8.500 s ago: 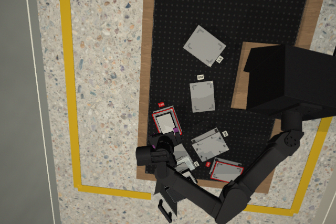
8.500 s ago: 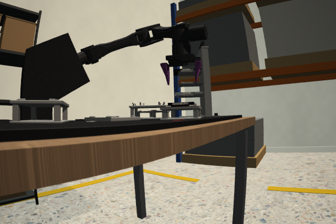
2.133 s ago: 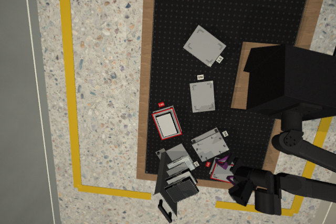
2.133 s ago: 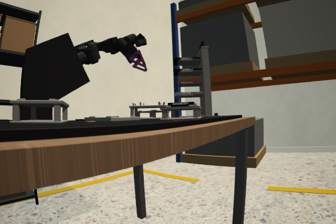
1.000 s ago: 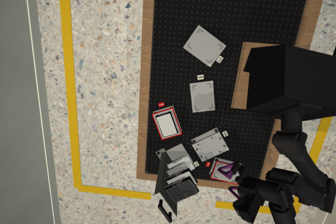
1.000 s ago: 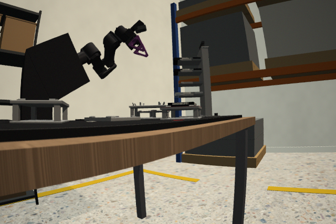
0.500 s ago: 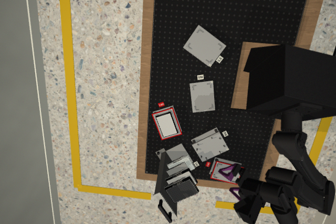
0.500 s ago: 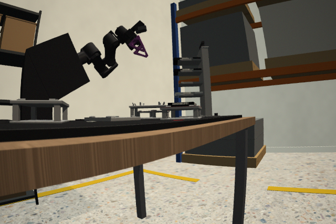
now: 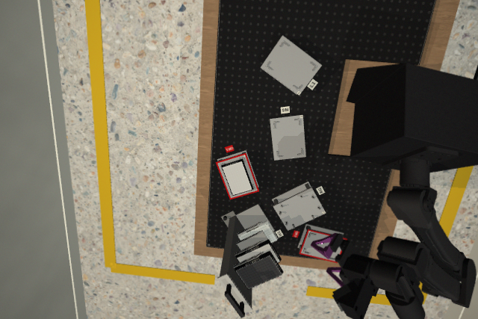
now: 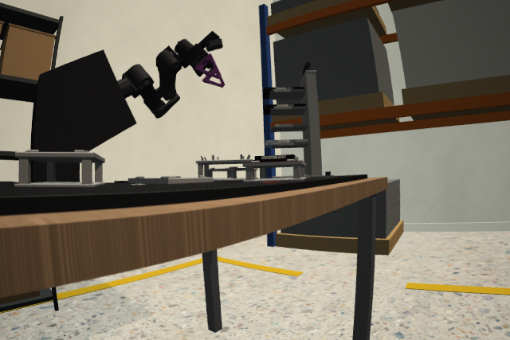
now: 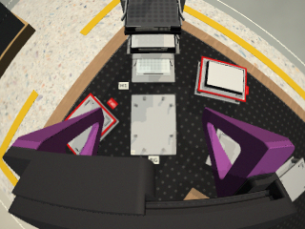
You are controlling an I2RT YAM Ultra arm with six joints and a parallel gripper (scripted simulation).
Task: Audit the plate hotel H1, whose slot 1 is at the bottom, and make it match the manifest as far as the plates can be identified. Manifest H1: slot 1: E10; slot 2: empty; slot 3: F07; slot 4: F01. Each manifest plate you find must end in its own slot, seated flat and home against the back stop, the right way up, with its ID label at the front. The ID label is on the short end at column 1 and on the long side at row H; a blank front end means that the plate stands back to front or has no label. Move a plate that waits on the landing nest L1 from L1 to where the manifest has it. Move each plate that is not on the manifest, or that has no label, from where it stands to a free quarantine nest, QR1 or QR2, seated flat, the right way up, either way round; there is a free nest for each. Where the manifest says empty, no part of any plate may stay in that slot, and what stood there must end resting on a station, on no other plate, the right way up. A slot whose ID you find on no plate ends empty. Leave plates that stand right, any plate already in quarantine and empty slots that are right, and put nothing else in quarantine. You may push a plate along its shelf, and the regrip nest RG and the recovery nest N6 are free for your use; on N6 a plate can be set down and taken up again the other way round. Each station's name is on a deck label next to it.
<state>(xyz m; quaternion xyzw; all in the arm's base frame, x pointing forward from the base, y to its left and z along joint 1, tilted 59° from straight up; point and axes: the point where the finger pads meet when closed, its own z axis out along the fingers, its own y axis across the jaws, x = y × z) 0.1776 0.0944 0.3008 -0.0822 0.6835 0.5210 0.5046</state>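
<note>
The end effector [image 10: 213, 75] is hanging high above the surface [image 10: 198, 205], fingers wide apart and holding nothing, with open air between it and the plate hotel [image 10: 311, 122] to its right. Low nests [image 10: 251, 163] are crowding the surface beneath that gap, just left of the hotel's shelves.

On the table [image 10: 230, 209] stand 1 black robot arm [image 10: 164, 76], 1 shelf tower [image 10: 311, 122] with 4 shelves, 2 red-edged trays [image 9: 255, 187], and 3 plain grey trays [image 9: 290, 64]. 1 white plate [image 9: 236, 176] lies in a red-edged tray.
</note>
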